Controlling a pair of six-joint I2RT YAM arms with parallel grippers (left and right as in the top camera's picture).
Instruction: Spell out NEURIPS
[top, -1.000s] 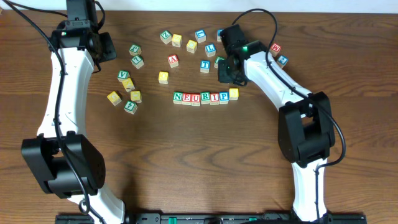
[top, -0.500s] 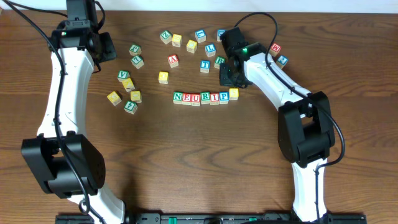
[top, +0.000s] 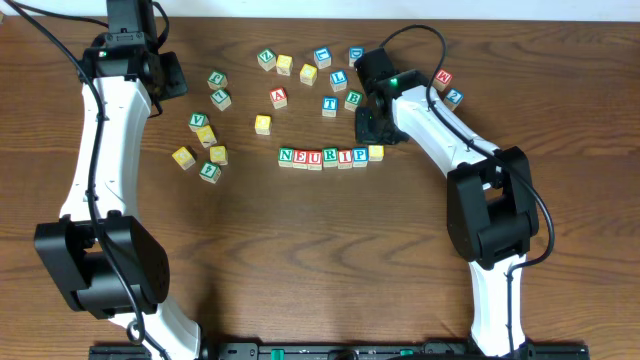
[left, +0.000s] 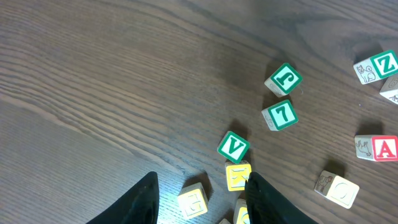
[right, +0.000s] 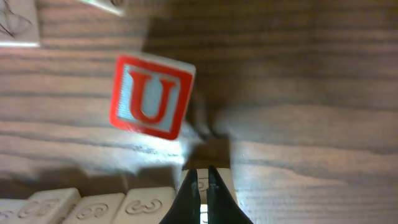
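Note:
Near the table's middle a row of cubes reads green N (top: 287, 156), red E (top: 301, 157), red U (top: 315, 158), green R (top: 330, 157), red I (top: 345, 157), blue P (top: 359, 156). A plain yellow cube (top: 376, 152) ends the row on the right, slightly farther back. My right gripper (top: 372, 127) hangs just behind it. In the right wrist view the gripper (right: 202, 186) is shut and empty, its tips over the yellow cube (right: 224, 180); contact cannot be told. My left gripper (top: 170, 75) stays far left, raised. The left wrist view shows that gripper (left: 202, 202) open.
A spare red U cube (right: 151, 96) lies tilted just beyond the right fingers. Loose cubes lie behind the row (top: 330, 78) and in a left cluster (top: 205, 140). Under the left gripper sit a green V (left: 234, 147), a yellow K (left: 238, 175) and a yellow cube (left: 193, 200).
The right gripper has shifted slightly right and toward the row, uncovering a cube behind it, and its jaws have closed fully. The left arm has not moved.

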